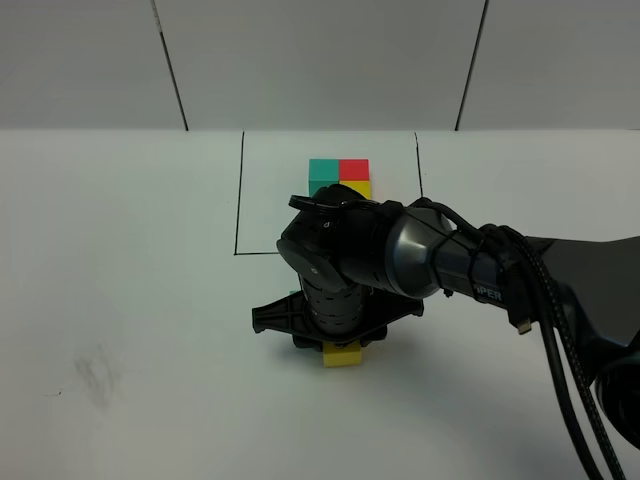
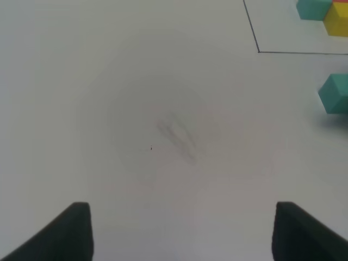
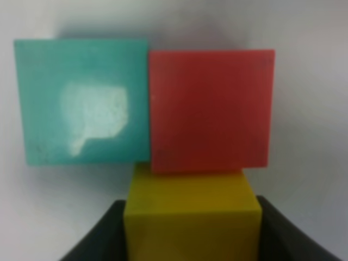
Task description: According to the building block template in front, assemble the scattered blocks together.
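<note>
The template, a teal [image 1: 322, 170], red [image 1: 353, 168] and yellow [image 1: 357, 188] cluster, sits inside the black outline [image 1: 238, 215] at the back. In the right wrist view the loose teal cube [image 3: 81, 100] and red cube [image 3: 211, 109] sit side by side and touching. The loose yellow cube [image 3: 190, 215] sits against the red cube's near side. My right gripper [image 3: 191, 231] is shut on the yellow cube, a dark finger [image 3: 95, 239] on each side. From above, the right gripper [image 1: 340, 345] covers the loose teal and red cubes; only the yellow cube [image 1: 342, 356] shows. My left gripper [image 2: 182, 234] is open and empty over bare table.
The right arm [image 1: 480, 265] and its cables reach across from the right. A faint grey smudge [image 1: 95, 375] marks the white table at the left. In the left wrist view the loose teal cube [image 2: 334, 93] and a corner of the outline [image 2: 258, 51] show.
</note>
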Controlling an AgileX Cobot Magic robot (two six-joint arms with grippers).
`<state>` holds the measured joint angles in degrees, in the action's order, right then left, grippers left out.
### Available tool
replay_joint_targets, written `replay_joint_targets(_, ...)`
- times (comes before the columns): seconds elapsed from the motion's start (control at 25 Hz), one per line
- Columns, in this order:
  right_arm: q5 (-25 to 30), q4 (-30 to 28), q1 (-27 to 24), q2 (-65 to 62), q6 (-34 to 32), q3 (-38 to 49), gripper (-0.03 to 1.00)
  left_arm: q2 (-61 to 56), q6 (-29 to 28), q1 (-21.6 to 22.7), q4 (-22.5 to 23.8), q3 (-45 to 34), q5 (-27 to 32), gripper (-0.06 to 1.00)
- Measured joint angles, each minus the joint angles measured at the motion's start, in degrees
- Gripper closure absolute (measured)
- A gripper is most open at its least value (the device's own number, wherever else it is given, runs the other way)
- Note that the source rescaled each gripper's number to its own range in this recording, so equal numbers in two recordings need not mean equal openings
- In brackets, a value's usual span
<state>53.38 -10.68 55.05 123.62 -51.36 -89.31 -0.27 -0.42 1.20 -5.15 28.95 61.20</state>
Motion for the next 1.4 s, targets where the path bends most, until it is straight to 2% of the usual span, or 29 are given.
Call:
replay_joint_targets(0.48, 0.9, 1.0, -0.3, 1.8, 0.8, -0.3, 0.74, 0.0, 0.0, 0.0, 0.0, 0.0, 0.0, 0.39)
replay_joint_targets(0.92, 1.0, -1.5, -0.4, 1.9, -0.1, -0.4, 0.74, 0.0, 0.0, 0.0, 0.0, 0.0, 0.0, 0.39)
replay_joint_targets(1.4, -1.7, -1.0, -0.4, 2.0, 1.4, -0.4, 0.75, 0.0, 0.0, 0.0, 0.0, 0.0, 0.0, 0.39)
